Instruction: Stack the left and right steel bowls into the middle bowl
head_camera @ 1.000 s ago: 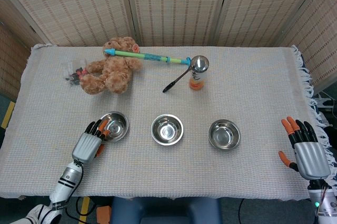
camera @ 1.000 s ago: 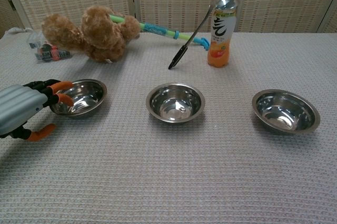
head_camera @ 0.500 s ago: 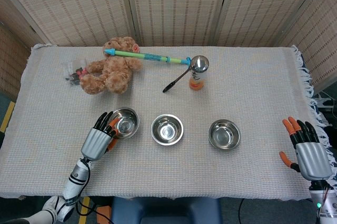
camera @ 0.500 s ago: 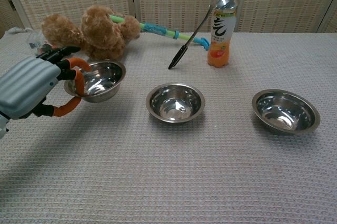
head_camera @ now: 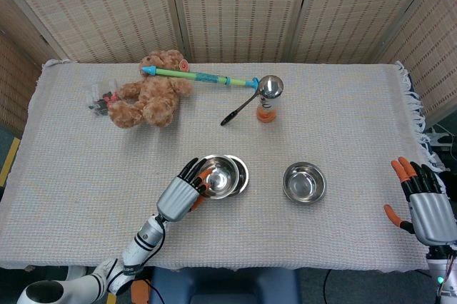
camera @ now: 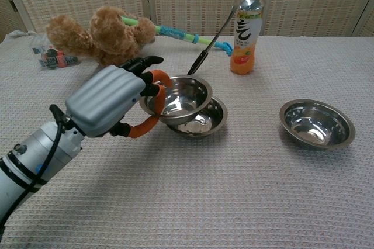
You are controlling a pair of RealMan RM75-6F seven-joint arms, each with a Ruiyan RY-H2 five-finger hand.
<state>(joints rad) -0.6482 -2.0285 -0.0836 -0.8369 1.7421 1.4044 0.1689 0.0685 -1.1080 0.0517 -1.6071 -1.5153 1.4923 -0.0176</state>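
Left bowl: light, stiff, slippery steel; left hand clamped its rim, frame centre, above middle bowl. Right hand spread, holding nothing.

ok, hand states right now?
Left hand: holding a steel bowl above the middle bowl.
Right hand: open, holding nothing.

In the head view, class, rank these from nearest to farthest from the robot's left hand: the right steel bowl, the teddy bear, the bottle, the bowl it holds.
From the left hand:
1. Held bowl, in its grip, over the middle bowl.
2. Teddy bear, far left, and right bowl, to the right: too close to call.
3. Bottle, far side, right of centre.
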